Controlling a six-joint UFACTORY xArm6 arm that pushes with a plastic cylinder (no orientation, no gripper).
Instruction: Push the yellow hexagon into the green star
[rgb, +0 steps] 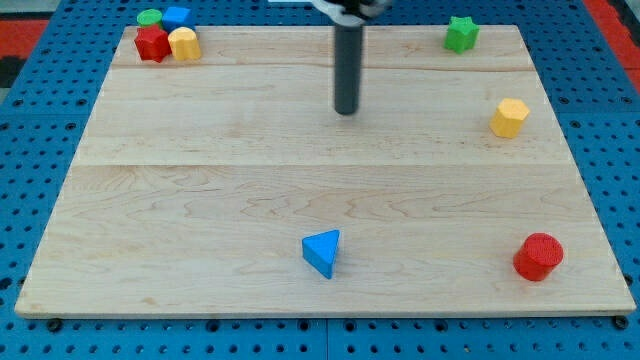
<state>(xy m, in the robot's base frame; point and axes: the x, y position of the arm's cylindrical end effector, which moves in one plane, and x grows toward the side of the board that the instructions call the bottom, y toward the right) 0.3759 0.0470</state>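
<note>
On a pale wooden board (200, 180) over blue pegboard (40, 150), my tip (347, 111) is seen bare, well left of the yellow hexagon (509, 117) and green star (461, 34).

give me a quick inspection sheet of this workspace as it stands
surface: pale wooden board lying flat on a blue perforated base
job's things: yellow hexagon near the view's right edge; green star above it, slightly to the view's left, apart from it
clutter: blue triangle at bottom centre; red cylinder at bottom right; tight cluster at top left of a green block, blue block, red block and yellow block
grippers: none fitted; my tip is at upper centre, touching no block, well to the view's left of the hexagon
cables: nothing seen
surroundings: red strips at the top corners
</note>
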